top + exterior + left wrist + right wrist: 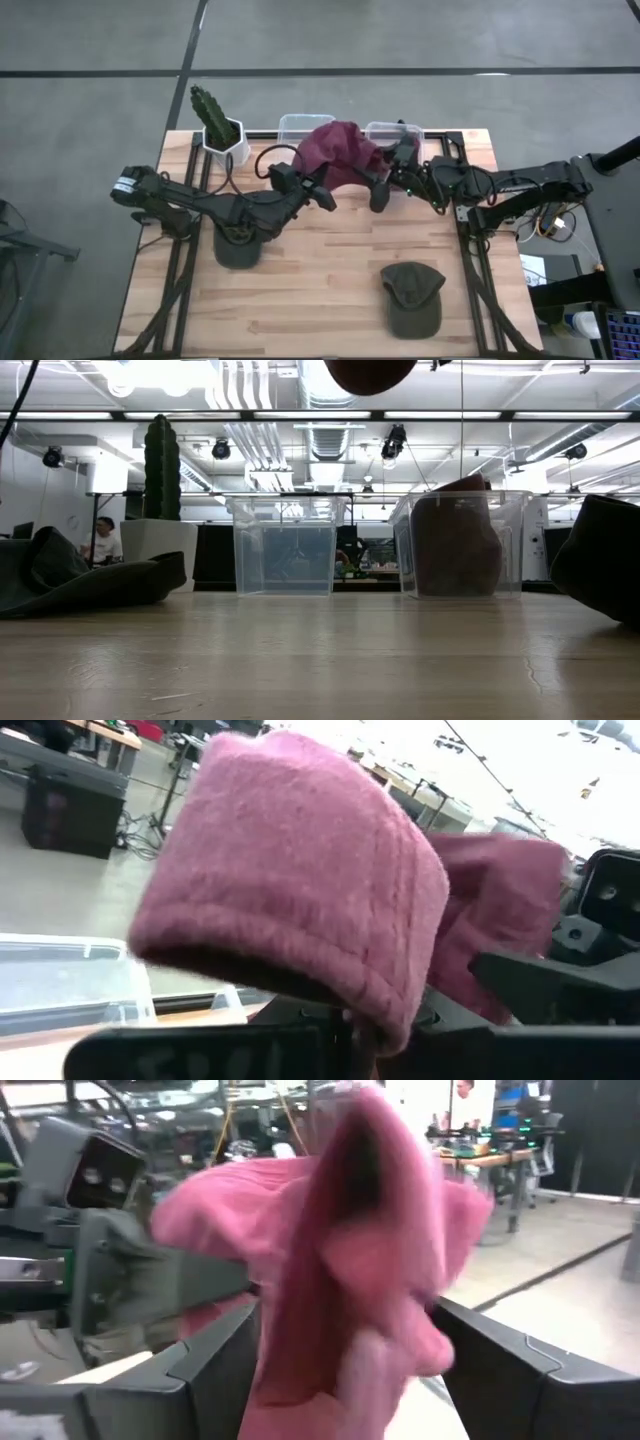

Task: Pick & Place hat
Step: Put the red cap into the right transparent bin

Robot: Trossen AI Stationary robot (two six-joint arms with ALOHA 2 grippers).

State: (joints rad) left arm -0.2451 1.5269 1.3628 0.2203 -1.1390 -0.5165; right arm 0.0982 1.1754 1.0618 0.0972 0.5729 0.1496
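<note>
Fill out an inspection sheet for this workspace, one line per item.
Surface: wooden table, bare at the middle.
Job's things: maroon hat held up between both arms above the two clear bins; another maroon item sits in the right bin.
Clutter: two dark green caps, potted cactus.
Grippers: left gripper shut on the hat; right gripper open around the hat's cloth.
Cables: wires at the right arm's base.
Surroundings: person seated far off.

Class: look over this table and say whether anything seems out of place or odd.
The maroon hat hangs in the air between both grippers, stretched above the two clear bins rather than inside either. The left gripper pinches its edge; the right gripper stands open around the cloth. Two green hats lie flat on the table.
</note>
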